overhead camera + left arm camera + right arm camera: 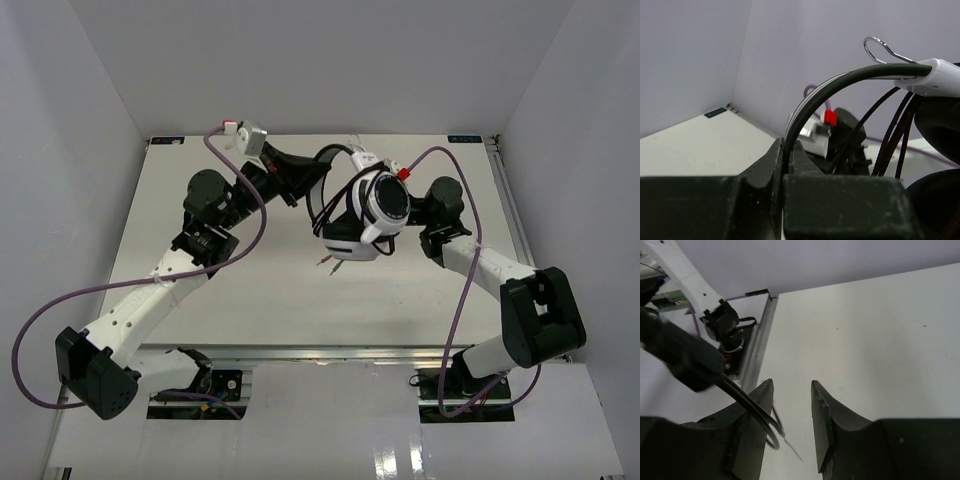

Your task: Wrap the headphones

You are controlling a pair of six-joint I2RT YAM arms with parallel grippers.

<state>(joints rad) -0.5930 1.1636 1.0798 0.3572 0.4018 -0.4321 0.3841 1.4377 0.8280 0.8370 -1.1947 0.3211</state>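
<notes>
The headphones point(372, 210) hang above the middle of the table, a white ear cup with a black pad facing up. My left gripper point(303, 180) is shut on the black headband point(840, 82), which arcs away from the closed jaws point(786, 152). The thin black cable point(325, 212) is looped around the headset, and its plugs point(326, 262) dangle below. My right gripper point(792, 390) is open with nothing between its fingers; a cable loop point(767, 432) hangs beside its left finger. In the top view its fingers are hidden behind the ear cup.
The white table point(300, 290) lies below, inside white walls. Purple robot cables point(250, 215) loop over both arms. A metal rail point(757, 345) runs along the table's near edge. The right arm's wrist point(441, 200) is just right of the headset.
</notes>
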